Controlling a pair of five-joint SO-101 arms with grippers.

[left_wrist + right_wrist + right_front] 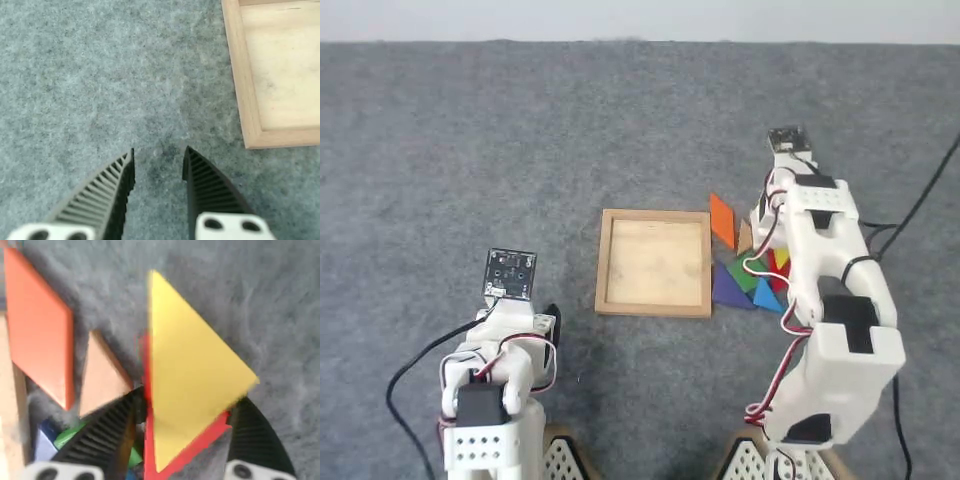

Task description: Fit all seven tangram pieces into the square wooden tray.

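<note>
While the left gripper (159, 150) hangs parted and empty over open carpet (75, 75) off a corner of the square wooden tray (240, 75), the right gripper (189, 397), just past the tray's right edge, clamps the yellow triangle (185, 355) by its edges above a red piece (190, 452).

Looking at a table (520, 150) covered in fuzzy grey felt. Got the square wooden tray (603, 262) lying flat around the middle. Just beside it, to the right in the high view, got a tight bunch on the felt: orange parallelogram (721, 220), tan triangle (745, 236), purple triangle (726, 288), green piece (745, 274), blue triangle (767, 297), plus a red triangle (781, 283) under a yellow triangle (190, 375).
</note>
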